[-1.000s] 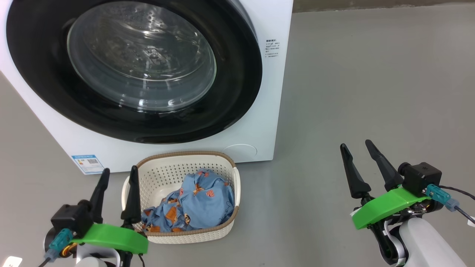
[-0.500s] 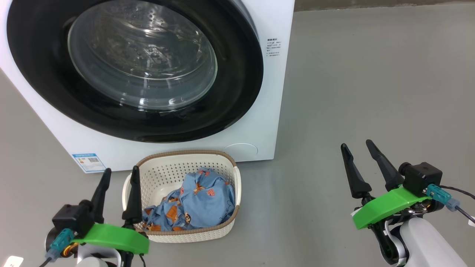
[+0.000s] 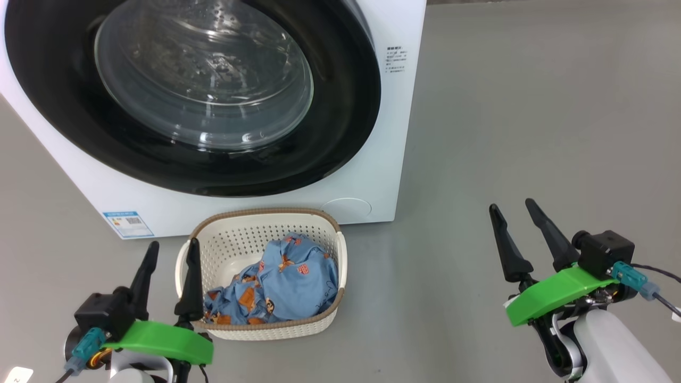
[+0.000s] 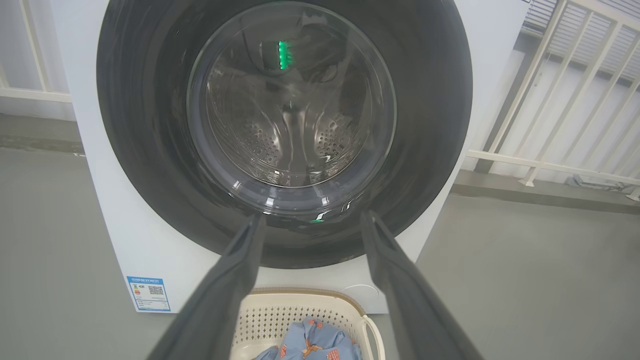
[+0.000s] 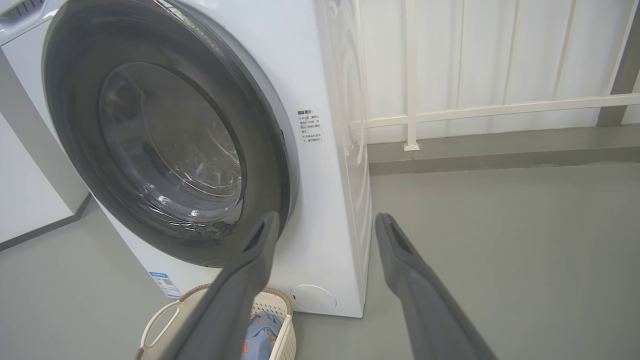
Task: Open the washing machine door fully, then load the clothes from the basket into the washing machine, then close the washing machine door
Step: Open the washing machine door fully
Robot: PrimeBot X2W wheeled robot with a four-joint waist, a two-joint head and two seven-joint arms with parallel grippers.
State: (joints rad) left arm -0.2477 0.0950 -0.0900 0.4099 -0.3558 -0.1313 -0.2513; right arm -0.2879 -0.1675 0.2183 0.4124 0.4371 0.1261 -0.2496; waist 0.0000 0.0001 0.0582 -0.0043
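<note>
Here the first step is in hand: the door [image 3: 340, 106] sits shut on the machine [image 3: 396, 159]. The left tool [image 3: 173, 243] and right tool [image 3: 511, 205] hang spread, empty. The clothes [image 3: 287, 282] lie in the basket [image 3: 266, 211], near the machine's front. Next, likely: hook the door's edge, swing wide.

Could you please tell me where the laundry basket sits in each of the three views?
Head view: basket lower centre-left, before the washing machine.
Left wrist view: basket bottom centre, between the fingers.
Right wrist view: basket bottom left, partly behind a finger.
Shared landmark: blue label on the machine's lower corner.
</note>
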